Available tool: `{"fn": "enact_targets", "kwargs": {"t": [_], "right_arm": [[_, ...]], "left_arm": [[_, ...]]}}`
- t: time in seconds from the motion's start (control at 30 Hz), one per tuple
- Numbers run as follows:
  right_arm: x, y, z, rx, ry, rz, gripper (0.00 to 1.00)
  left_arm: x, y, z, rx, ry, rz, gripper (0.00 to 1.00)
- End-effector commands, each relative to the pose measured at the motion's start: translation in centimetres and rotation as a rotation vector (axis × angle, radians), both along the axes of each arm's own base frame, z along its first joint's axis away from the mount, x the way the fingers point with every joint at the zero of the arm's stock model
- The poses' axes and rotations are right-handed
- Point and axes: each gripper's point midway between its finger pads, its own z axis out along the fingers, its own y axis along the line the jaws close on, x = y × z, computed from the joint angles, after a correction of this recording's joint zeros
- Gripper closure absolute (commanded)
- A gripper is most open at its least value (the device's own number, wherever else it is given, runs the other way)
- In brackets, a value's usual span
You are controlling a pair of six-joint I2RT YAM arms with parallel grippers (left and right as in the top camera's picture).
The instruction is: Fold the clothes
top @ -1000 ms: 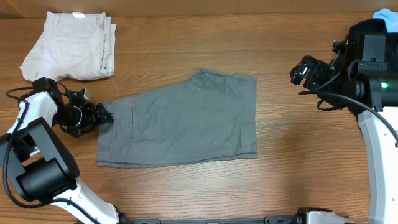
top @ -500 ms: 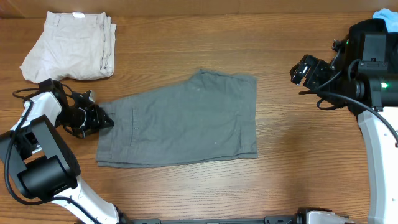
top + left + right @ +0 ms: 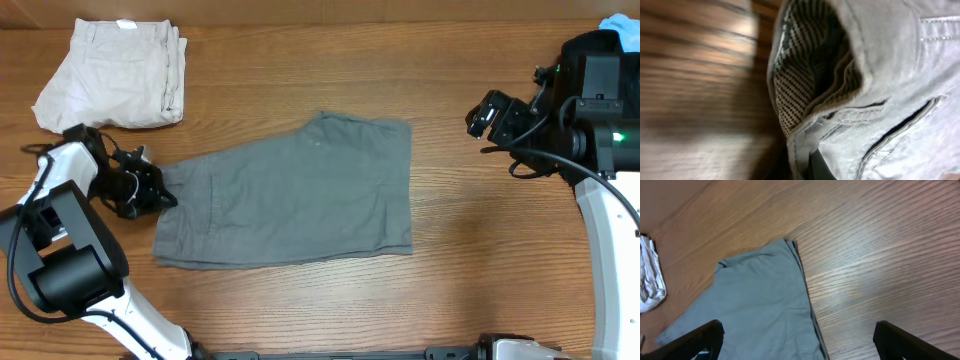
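Note:
The clothes, a pair of grey shorts [image 3: 300, 195], lie flat in the middle of the table with the waistband at the left. My left gripper [image 3: 162, 190] is shut on the waistband's edge. In the left wrist view the shorts fill the right part of the frame, their checked lining showing, and the fabric is pinched between the dark fingers of the left gripper [image 3: 807, 167]. My right gripper [image 3: 482, 113] hangs open off the shorts' right side, above bare wood. In its wrist view the right gripper [image 3: 797, 332] has nothing between its fingers, and the shorts' leg end [image 3: 760, 305] lies below.
Folded cream-beige shorts [image 3: 115, 75] sit at the far left corner, seen as a pale bundle [image 3: 650, 275] in the right wrist view. A bit of blue cloth [image 3: 625, 22] shows at the far right edge behind the right arm's base.
The left gripper has closed on the waistband edge. The shorts' left end has shifted slightly left with it. The right arm has not moved.

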Motion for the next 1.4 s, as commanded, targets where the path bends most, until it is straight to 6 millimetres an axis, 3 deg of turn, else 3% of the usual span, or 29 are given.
{"fn": "enact_targets", "kwargs": {"t": [0.0,0.2,0.33,0.43,0.5,0.73,0.83,0.93,1.17,1.37], "right_arm": [[0.0,-0.1,-0.1,-0.002,0.002,0.005,0.0],[-0.5,0.4,-2.3,0.019,0.051,0.019,0.0],[-0.8,3.1,-5.1,0.125,0.077,0.096,0.0],[-0.9,5.5,-6.9,0.194,0.078,0.166,0.07],[-1.1,7.3,-8.2,0.232,0.073,0.215,0.14],[-1.6,12.8,-11.7,0.282,0.078,0.31,0.54],[-1.4,14.6,-13.0,0.286,0.097,0.336,0.66],[-1.5,16.6,-14.8,0.301,0.145,0.345,0.75],[-1.7,20.2,-18.1,0.314,0.209,0.38,0.75],[-2.3,22.0,-20.3,0.329,0.261,0.39,0.75]], "left_arm": [[2.5,2.3,2.5,0.09,-0.015,0.053,0.96],[5.1,3.1,8.3,0.115,-0.072,0.049,0.96],[6.4,2.5,11.8,0.126,-0.1,0.071,0.96],[7.0,1.4,13.9,0.125,-0.104,0.104,0.96],[7.3,0.4,15.1,0.121,-0.113,0.11,0.96],[7.2,-4.2,19.3,0.104,-0.112,0.152,0.96],[6.6,-5.5,20.3,0.128,-0.111,0.153,0.96],[5.3,-5.0,20.5,0.227,-0.063,0.192,0.96],[1.8,-3.3,20.1,0.354,0.085,0.239,0.96],[1.5,-3.1,20.7,0.372,0.071,0.243,0.96]]}}
